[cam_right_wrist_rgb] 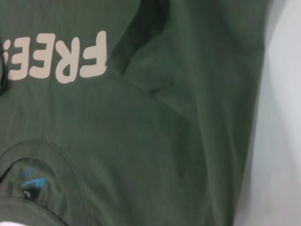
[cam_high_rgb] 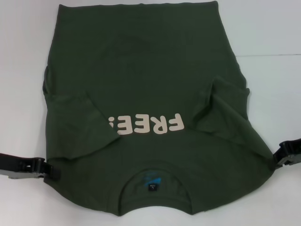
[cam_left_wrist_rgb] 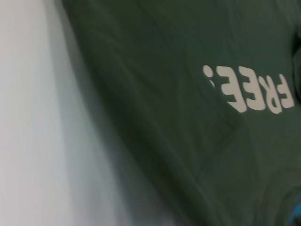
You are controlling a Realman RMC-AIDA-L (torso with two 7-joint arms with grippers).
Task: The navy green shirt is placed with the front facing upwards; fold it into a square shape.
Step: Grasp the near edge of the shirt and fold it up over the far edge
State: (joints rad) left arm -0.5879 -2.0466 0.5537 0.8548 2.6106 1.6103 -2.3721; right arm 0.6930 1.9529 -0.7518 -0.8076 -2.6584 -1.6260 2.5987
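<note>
Navy green shirt (cam_high_rgb: 141, 84), dark olive cotton, sleeves tucked inward; left gripper (cam_high_rgb: 51, 171) at 8 and right gripper (cam_high_rgb: 277, 157) at 4 o'clock probably flank the shoulders for the lengthwise fold; both grip the cloth.

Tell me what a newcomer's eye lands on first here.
First the navy green shirt, spread front-up across the white table, sleeves folded inward. Next its cream "FREE!" print at mid-chest, above the collar nearest the robot. The left pincer and right pincer sit at the shoulder edges.
</note>
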